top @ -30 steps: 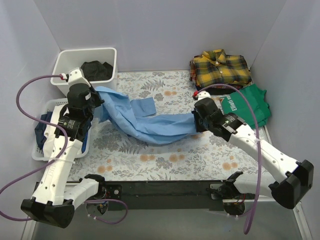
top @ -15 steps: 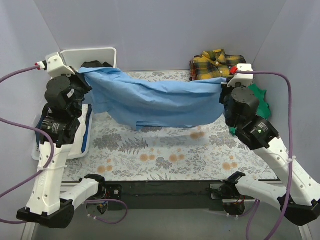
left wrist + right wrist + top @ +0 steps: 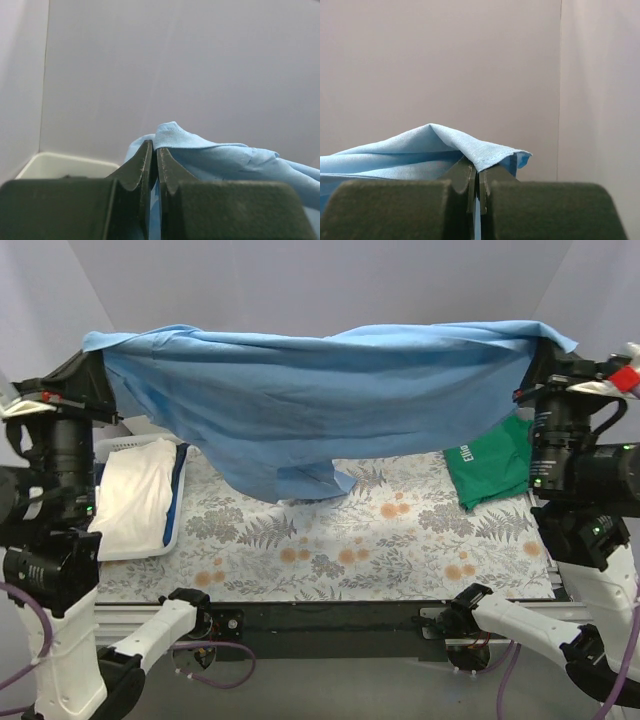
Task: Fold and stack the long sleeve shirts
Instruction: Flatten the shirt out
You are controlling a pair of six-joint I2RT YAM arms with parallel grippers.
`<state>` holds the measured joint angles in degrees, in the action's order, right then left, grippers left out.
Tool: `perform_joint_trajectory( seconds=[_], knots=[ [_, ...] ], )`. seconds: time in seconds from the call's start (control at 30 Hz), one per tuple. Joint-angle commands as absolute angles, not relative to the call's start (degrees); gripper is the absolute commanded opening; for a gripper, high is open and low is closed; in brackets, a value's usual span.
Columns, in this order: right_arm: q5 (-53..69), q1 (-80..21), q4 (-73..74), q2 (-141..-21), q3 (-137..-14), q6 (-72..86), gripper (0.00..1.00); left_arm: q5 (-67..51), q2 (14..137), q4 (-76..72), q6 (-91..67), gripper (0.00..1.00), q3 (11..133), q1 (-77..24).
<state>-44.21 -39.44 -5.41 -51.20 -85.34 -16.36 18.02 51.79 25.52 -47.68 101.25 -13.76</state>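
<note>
The blue shirt hangs stretched across the upper frame, long axis running left to right. One corner is pinched in the left gripper at upper left, the other in the right gripper at upper right. It drapes below and between both claws, equally near each, its lowest fold close to the table left of centre.

There are two grippers, the left gripper and the right gripper. One blue shirt, one green T-shirt and one basket are seen.
</note>
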Motion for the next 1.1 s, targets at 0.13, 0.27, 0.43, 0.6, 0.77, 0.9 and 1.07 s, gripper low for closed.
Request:
perform_joint_trajectory(
  seconds=[0.13, 0.27, 0.43, 0.6, 0.77, 0.9, 1.07],
  knots=[
    [-39.55, -39.11, -11.43, -51.93, -91.58, -20.3, 0.01, 17.3, 53.6, 16.79, -40.96, 0.0, 106.97, -14.67],
    [-43.85, -39.11, -9.24, -58.08, -92.46, -20.57, 0.01, 19.33, 60.89, 16.52, -41.83, 0.0, 106.0, -15.21],
    [-44.21, -38.59, -8.96, -64.76, -91.58, -18.73, 0.01, 18.55, 72.22, 15.48, -44.29, 0.0, 107.49, -15.29],
    [-39.23, -32.54, -6.69, -68.73, -92.63, -13.2, 0.01, 17.49, 80.67, 13.8, -45.17, 0.0, 112.21, -15.12],
    [-30.59, -21.98, -4.48, -72.42, -99.13, -5.28, 0.01, 16.09, 91.03, 12.48, -45.17, 0.0, 124.34, -14.5],
    [-28.31, -20.13, -4.92, -74.44, -103.71, -5.71, 0.01, 14.24, 94.21, 11.87, -45.7, 0.0, 132.97, -13.71],
    [-27.16, -18.9, -5.89, -72.78, -103.63, -6.68, 0.01, 14.59, 89.66, 13.45, -43.33, 0.0, 130.9, -13.45]
  ],
)
